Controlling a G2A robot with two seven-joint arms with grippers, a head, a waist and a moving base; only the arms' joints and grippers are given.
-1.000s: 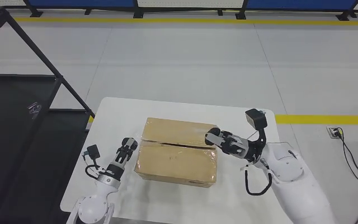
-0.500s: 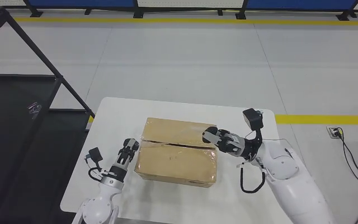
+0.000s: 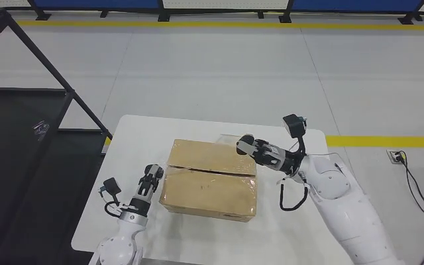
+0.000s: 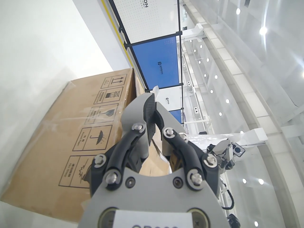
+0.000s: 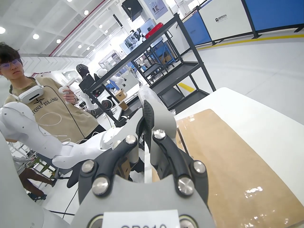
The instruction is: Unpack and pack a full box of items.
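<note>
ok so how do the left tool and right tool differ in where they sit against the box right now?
1. The left tool sits at the left end of the box; the right tool is at its far right corner.
2. The left tool faces the printed end wall, beside the box; the right tool looks to be over the taped top.
Shared: both tools are shut and close to the closed box.
</note>
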